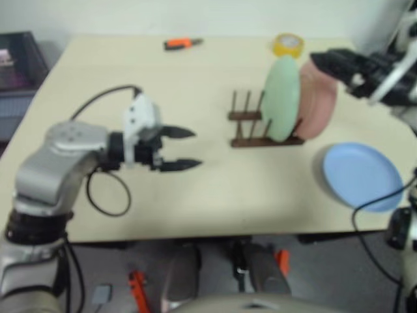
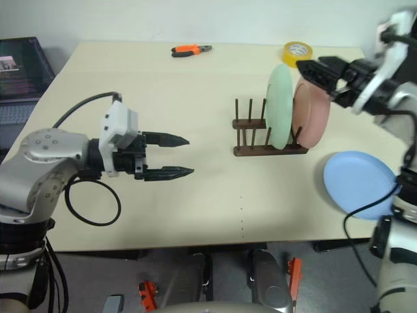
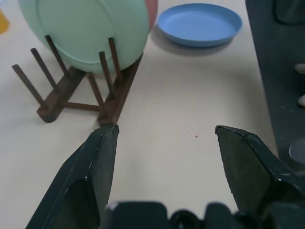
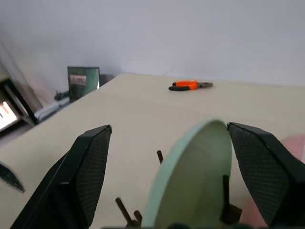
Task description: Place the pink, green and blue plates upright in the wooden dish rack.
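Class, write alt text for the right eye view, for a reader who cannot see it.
A green plate and a pink plate stand upright in a wooden rack on a pale table, and a blue plate lies flat near the table's right edge. The right gripper is open above the racked plates; the left gripper hovers open to the rack's left.

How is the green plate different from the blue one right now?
The green plate stands upright between the pegs of the rack; the blue plate lies flat on the table, away from the rack. The green one has the pink plate right beside it; the blue one sits alone. Both are plain, round and similar in size.
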Available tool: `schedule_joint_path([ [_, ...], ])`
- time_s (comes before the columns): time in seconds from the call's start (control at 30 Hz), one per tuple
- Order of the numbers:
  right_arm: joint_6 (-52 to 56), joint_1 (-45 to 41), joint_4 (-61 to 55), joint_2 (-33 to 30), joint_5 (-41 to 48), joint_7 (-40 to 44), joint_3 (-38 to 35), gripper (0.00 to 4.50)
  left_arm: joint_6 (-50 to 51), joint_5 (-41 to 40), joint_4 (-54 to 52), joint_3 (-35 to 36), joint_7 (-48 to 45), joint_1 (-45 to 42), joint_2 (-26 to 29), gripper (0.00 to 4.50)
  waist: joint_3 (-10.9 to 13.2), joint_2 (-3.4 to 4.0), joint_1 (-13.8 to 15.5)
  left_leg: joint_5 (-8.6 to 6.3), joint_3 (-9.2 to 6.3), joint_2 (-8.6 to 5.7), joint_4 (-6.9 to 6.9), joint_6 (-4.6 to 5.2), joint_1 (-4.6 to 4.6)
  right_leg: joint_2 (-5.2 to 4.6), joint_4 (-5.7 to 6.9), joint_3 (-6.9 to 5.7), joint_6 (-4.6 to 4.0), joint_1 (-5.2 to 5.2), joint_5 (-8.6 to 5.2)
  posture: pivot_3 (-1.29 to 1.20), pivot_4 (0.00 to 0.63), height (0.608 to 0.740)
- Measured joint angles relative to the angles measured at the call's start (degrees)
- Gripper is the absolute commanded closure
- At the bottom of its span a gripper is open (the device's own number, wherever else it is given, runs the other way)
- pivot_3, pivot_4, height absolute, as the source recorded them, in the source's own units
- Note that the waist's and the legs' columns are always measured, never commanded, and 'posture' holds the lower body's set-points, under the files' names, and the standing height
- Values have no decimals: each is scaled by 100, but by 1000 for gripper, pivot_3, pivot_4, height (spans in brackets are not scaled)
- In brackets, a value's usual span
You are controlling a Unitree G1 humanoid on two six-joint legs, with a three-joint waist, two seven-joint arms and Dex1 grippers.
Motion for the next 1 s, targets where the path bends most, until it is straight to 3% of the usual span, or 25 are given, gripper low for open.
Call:
schedule_joint_path([
  [0.07,302,279,-534,-383,437,63,-365,280,-37,15,10,-106,-74,-26,-28,940,-4,-6,10,-3,-3,0,0,-2,4,-1,-7,-9,-2,10,-4,0,150,740],
  [0.2,824,1682,-1169,-743,689,87,-872,280,-192,261,168,-624,-19,-255,-547,940,-9,-16,65,-5,-5,-3,24,-4,22,-30,-8,-6,-18,37,-14,0,150,740],
  [0.37,1049,3701,-2041,-1310,167,134,-1141,280,-272,574,448,-1347,56,-714,-1250,940,-9,-15,113,-4,-7,-13,34,-1,27,-29,-10,9,-6,40,-7,0,150,740],
  [0.47,958,4284,-2270,-1334,-283,60,-1128,280,-380,698,554,-1537,21,-825,-1407,940,-9,-15,48,-4,-6,-9,29,-1,35,-29,-8,11,-6,39,-6,0,150,740],
  [0.57,885,4466,-2259,-1157,-732,-312,-954,280,-509,817,732,-1567,-50,-870,-1419,940,-9,-15,9,-4,-9,-13,25,-2,37,-23,-8,7,-8,38,-8,0,150,740],
  [0.77,1004,4514,-2246,-147,-1328,-1282,44,280,-730,1142,842,-1663,-53,-767,-1397,940,-8,-11,-8,-5,-16,-10,17,-2,37,-16,0,1,-18,34,-14,0,150,740],
  [1.0,1026,4341,-1961,139,-1899,-1662,674,280,-671,1223,808,-1646,92,-651,-1386,940,-8,-11,-7,-5,-12,-12,25,-2,30,-21,-5,9,-12,36,-11,0,150,740],
])
